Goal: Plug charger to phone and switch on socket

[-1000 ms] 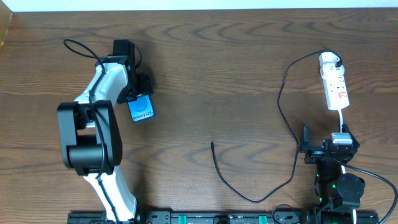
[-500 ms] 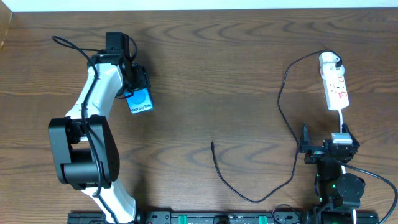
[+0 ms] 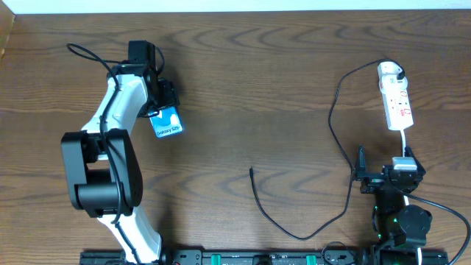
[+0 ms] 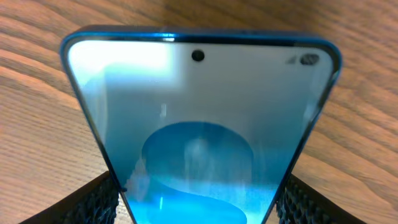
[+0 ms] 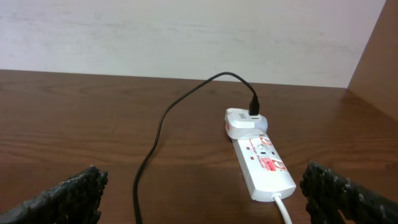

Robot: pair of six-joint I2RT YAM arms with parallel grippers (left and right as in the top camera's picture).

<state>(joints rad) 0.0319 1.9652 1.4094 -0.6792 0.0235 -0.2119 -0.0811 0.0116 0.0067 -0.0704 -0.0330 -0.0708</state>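
Observation:
My left gripper is shut on the blue-screened phone, which sticks out from the jaws toward the table's middle. In the left wrist view the phone fills the frame between the two black fingers, just above the wood. The thin black charger cable runs from its white plug in the white socket strip at the far right, loops down and ends in a small connector tip lying on the table centre. My right gripper is open and empty near the front right; the socket and plug lie ahead of it.
A white cord leaves the socket's near end toward the right arm's base. A dark rail runs along the table's front edge. A pale wall stands behind the table's far edge.
The left arm swung the phone up and left over the first half second, then shifted slightly right and down. The right arm, cable and socket have not moved.

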